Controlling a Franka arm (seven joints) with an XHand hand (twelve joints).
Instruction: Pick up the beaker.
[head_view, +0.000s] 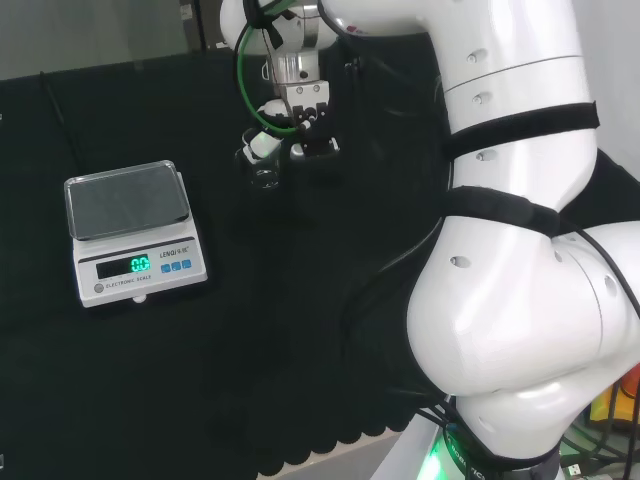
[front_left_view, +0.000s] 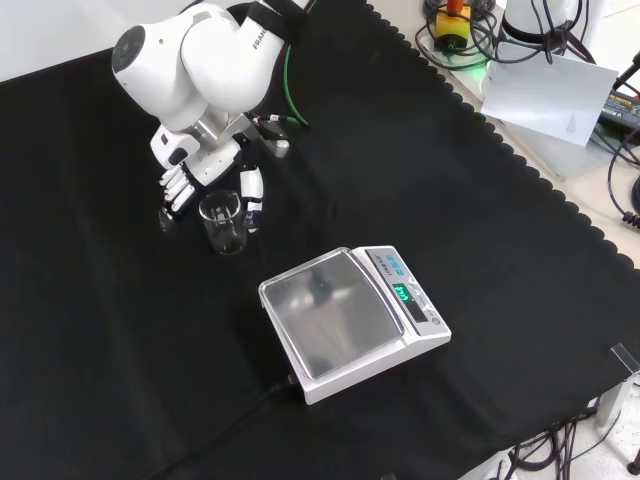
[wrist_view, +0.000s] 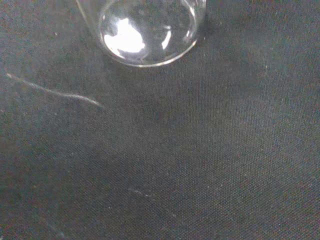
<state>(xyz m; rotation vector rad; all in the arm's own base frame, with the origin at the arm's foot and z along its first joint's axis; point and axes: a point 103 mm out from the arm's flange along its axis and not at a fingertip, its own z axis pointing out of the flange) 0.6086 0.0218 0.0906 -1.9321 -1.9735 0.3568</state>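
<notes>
A small clear glass beaker (front_left_view: 224, 222) stands upright on the black cloth, up and to the left of the scale in the front view. The hand (front_left_view: 205, 172) reaches down just behind it. Its fingers (front_left_view: 177, 190) hang at the beaker's left and its thumb (front_left_view: 254, 195) at the beaker's right, loosely bracketing the rim without closing round it. In the head view the hand (head_view: 290, 130) hovers right above the beaker (head_view: 263, 172). The wrist view looks at the beaker's round base (wrist_view: 147, 32) resting on the cloth.
A white digital scale (front_left_view: 352, 320) with a clear pan cover sits near the beaker; in the head view the scale (head_view: 130, 228) stands to its left. The scale's black cable (front_left_view: 215, 432) runs toward the cloth's near edge. The cloth's scalloped edge (front_left_view: 520, 165) and cables lie at the right.
</notes>
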